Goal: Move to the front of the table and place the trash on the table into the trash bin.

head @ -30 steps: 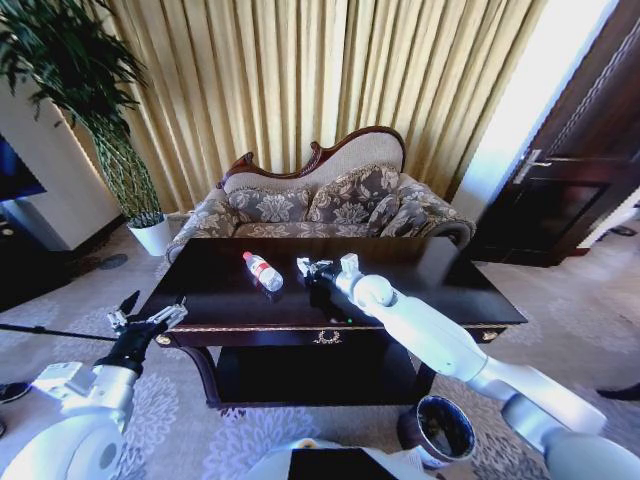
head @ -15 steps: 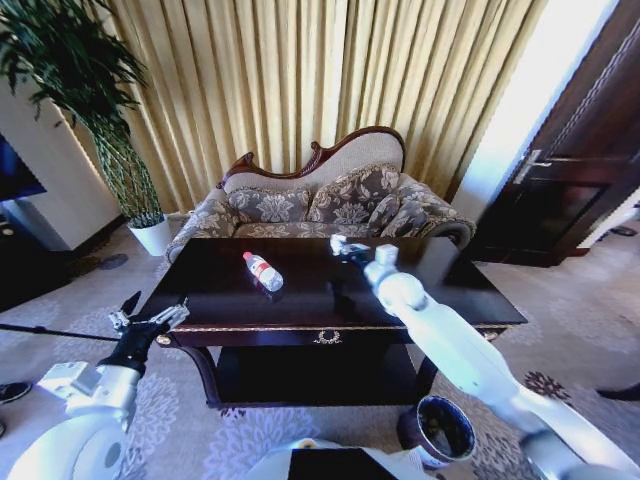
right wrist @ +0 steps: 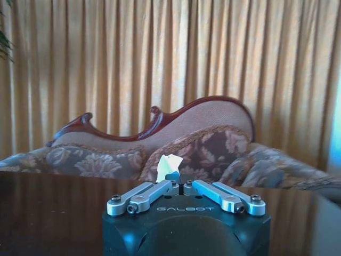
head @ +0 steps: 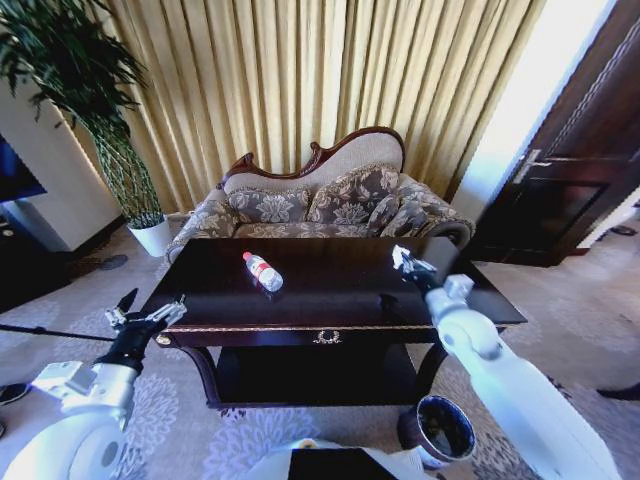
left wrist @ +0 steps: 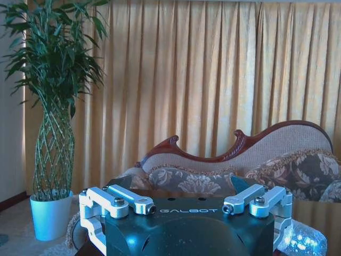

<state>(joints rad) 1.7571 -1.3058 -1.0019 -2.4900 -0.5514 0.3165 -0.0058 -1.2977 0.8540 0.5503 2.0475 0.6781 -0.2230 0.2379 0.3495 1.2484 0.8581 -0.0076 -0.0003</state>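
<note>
Right gripper: fingers pinched on a small crumpled white paper wad, raised over the right part of the large dark glossy wooden table. Left gripper: spread wide, beside the table's left front corner. Clear plastic bottle with red cap: lying left of table centre. Round dark trash bin with black liner: on the floor by the table's right front leg.

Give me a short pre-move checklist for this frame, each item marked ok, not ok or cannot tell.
1. Right gripper shut on paper wad: ok.
2. Wad lifted off the table: ok.
3. Gripper above the trash bin: not ok; it is over the table's right end.
4. Bin mouth unobstructed: ok.
5. Left gripper parked off the table's left corner: ok.
6. Table cleared: not ok; bottle remains.
</note>
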